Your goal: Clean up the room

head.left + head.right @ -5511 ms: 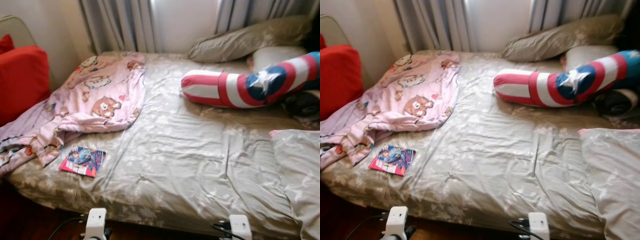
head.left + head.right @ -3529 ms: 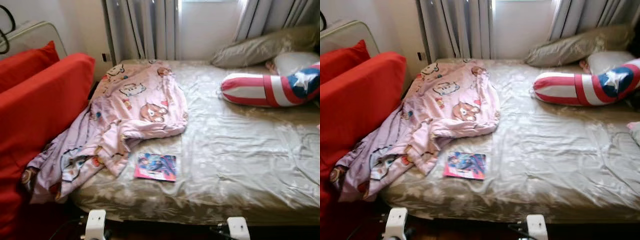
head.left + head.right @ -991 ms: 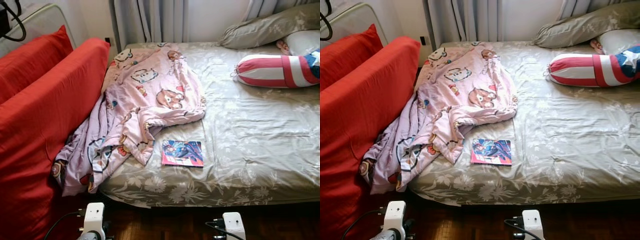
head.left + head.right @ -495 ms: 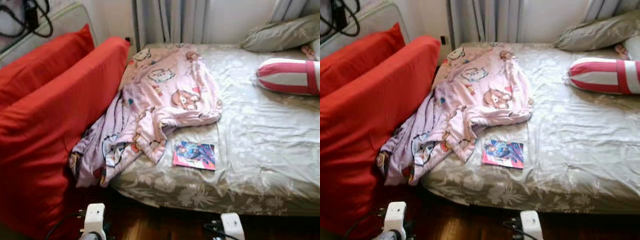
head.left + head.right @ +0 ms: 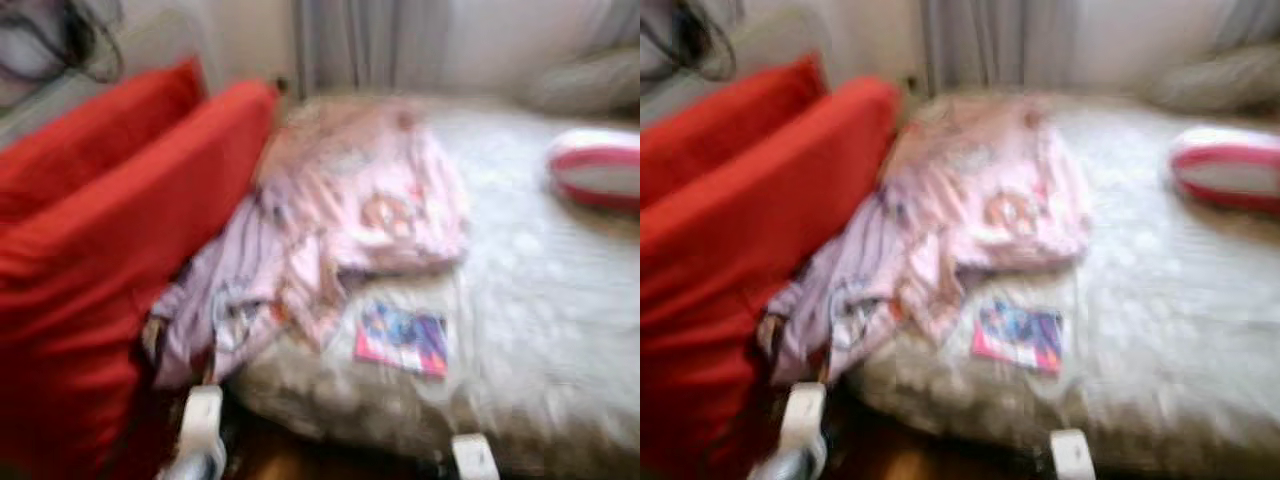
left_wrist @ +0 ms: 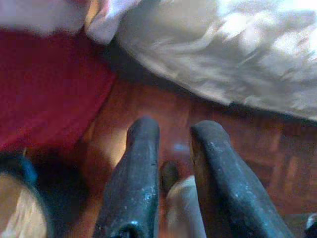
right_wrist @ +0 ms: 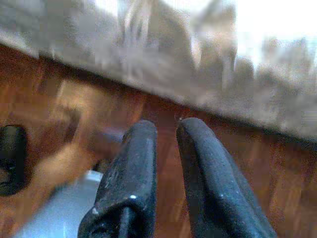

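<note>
Pink book (image 5: pixel 402 340) on bed (image 5: pixel 560 300), well apart from empty jaws.

A blurred view of a bed (image 5: pixel 540 290) covered by a pale grey-green floral sheet. A crumpled pink blanket (image 5: pixel 340 220) with cartoon prints lies across the bed's left part, one end hanging over the bed's near left corner toward the floor. A small flat book (image 5: pixel 402 340) with a pink and blue cover lies on the sheet just in front of the blanket, near the bed's front edge.
</note>
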Robot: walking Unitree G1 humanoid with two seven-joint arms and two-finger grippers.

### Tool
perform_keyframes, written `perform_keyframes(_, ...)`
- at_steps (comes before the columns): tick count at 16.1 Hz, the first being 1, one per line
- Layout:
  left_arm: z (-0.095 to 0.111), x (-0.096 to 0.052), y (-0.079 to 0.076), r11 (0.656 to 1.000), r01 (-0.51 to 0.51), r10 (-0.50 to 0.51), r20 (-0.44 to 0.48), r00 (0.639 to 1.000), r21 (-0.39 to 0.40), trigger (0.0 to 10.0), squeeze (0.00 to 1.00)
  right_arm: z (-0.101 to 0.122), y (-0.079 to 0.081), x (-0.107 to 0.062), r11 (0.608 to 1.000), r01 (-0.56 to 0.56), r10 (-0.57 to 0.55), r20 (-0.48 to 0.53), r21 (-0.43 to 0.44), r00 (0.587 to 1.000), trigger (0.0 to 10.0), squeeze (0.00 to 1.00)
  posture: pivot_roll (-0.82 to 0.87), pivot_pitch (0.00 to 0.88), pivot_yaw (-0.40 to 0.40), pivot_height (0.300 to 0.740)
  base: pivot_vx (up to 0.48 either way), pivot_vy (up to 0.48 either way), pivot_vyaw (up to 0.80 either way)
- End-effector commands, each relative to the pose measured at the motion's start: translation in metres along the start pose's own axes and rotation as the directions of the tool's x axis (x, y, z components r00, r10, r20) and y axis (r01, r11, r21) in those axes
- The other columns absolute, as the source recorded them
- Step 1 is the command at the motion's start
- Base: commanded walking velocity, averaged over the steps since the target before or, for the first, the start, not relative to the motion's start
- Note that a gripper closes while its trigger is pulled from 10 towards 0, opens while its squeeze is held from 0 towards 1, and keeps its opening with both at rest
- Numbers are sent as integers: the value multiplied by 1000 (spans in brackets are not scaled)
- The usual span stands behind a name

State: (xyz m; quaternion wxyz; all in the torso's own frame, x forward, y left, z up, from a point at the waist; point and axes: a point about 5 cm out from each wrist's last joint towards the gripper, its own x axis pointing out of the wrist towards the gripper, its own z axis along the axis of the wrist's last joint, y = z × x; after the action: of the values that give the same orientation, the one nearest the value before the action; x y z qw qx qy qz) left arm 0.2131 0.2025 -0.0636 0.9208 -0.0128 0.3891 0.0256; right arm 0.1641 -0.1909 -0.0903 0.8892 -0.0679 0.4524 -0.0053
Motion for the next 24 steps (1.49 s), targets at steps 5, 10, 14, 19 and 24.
perform_keyframes(5,2,0,7,1000,-20,20,7,1000,11,10000,0,7,9,1,999,-23,22,33,24,999,10000,0,1,62,0,740,247,0,0)
perform_keyframes(10,66,4,-7,999,29,-33,321,947,19,10000,0,73,9,6,995,-47,19,305,84,952,10000,0,-15,64,1,740,0,0,0)
perform_keyframes(14,108,-11,-24,989,91,-142,589,796,116,10000,0,124,12,-10,991,-77,-9,623,111,782,10000,0,-37,74,1,740,0,0,0)
perform_keyframes(19,117,-21,-18,990,92,-137,651,746,103,10000,0,117,15,-16,992,-57,-29,652,111,757,10000,0,-39,89,-8,740,0,0,0)
perform_keyframes(24,122,-24,-14,987,128,-160,652,741,98,10000,0,129,10,-20,989,-48,-62,681,141,729,10000,0,-37,86,-12,736,0,0,0)
